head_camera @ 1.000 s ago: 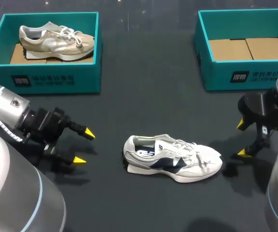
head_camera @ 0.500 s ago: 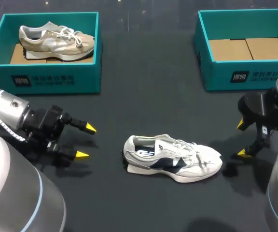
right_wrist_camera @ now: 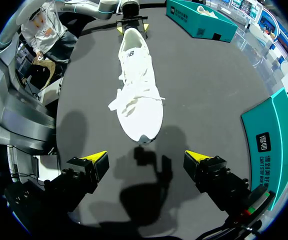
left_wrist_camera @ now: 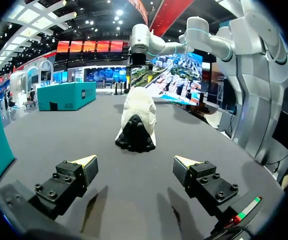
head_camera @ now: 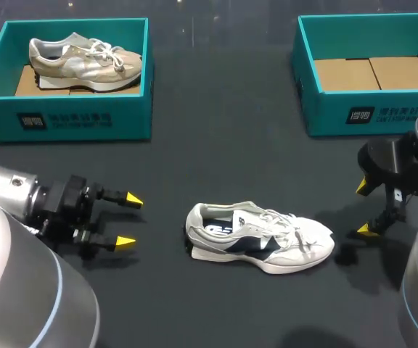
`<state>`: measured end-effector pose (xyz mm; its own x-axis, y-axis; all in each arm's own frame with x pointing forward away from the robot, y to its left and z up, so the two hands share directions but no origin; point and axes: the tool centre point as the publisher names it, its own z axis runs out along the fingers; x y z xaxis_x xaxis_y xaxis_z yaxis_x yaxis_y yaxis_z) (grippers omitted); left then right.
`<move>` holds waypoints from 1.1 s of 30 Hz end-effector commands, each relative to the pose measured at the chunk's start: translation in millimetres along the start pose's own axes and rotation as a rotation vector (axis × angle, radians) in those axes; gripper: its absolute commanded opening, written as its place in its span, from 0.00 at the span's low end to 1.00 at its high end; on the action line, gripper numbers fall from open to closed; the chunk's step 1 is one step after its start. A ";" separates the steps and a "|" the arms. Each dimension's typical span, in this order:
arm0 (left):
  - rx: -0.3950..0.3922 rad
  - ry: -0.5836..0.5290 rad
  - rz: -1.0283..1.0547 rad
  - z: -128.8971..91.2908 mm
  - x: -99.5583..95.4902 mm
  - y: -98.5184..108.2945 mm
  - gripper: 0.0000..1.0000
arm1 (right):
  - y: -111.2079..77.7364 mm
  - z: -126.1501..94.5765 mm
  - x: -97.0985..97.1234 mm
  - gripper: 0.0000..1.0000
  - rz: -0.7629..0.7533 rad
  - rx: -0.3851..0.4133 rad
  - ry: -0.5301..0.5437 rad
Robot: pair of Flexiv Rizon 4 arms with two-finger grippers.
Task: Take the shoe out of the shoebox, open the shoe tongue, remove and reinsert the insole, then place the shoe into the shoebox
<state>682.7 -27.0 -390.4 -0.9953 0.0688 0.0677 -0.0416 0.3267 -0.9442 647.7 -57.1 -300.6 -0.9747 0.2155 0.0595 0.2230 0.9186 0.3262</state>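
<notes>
Between the two claws, on the dark desk (head_camera: 223, 145), a white-and-navy shoe (head_camera: 260, 238) lies on its sole, outside both boxes.
Its heel faces the left claw (head_camera: 130, 220), whose yellow-tipped fingers stand spread apart, well short of the shoe. Its toe points at the right claw (head_camera: 363, 209), likewise spread open, near the toe but apart from it. Farther back, the left shoebox (head_camera: 78, 119) holds a beige shoe (head_camera: 85, 59); the right shoebox (head_camera: 354, 112) stands behind the right claw.

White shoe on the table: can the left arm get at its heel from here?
Probably yes. The open left hand faces the heel of the shoe, with only bare table between them.
</notes>
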 end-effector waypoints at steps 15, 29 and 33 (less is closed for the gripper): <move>0.042 0.008 0.039 21.1 -0.2 4.1 1.00 | -0.3 0.2 1.7 1.00 0.000 0.001 -0.003; 0.063 -0.009 0.034 46.2 -0.4 -4.3 1.00 | -0.3 0.2 1.7 1.00 0.000 0.001 -0.003; 0.063 -0.014 0.050 54.6 1.8 -7.0 1.00 | -0.3 0.2 1.7 1.00 0.000 0.001 -0.003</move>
<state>677.4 -73.8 -399.7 -0.9968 0.0770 0.0202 0.0007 0.2617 -0.9651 647.7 -57.1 -300.6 -0.9747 0.2155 0.0595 0.2230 0.9186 0.3262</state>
